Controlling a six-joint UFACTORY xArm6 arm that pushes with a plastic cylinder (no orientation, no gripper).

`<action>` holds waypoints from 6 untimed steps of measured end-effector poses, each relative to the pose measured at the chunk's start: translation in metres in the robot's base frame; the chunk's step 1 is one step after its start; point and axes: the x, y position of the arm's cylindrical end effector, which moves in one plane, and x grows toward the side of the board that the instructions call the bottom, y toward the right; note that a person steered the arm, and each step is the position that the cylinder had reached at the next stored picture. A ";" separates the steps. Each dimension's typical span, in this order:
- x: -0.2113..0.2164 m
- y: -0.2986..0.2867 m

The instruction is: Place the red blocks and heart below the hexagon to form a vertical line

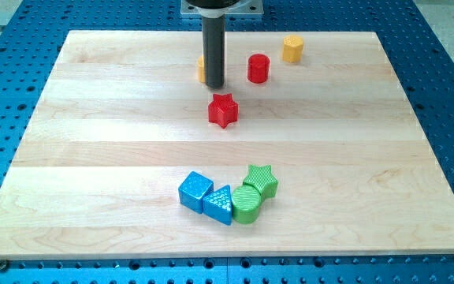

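Wooden desk [93, 118] fills the camera view on blue perforated ground. My tip [214, 85] stands at upper centre, just in front of a yellow block [201, 69], shape hidden. No fingers here — only a rod, holding nothing. Red cylinder [258, 69] sits right of it, yellow hexagon [292, 48] further upper right, red star [223, 110] below the tip. Blue cube [195, 190], blue triangle [220, 204], green cylinder [247, 204] and green star [262, 181] cluster at lower centre.

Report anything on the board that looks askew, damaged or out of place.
Nothing looks damaged or tipped. One thing is partly hidden: a yellow block sits behind my tip, its shape unreadable. The red cylinder, red star and yellow hexagon lie scattered, not lined up. The blue and green blocks huddle near the view's bottom.
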 end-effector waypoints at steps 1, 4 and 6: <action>-0.003 0.049; -0.034 0.030; -0.034 0.107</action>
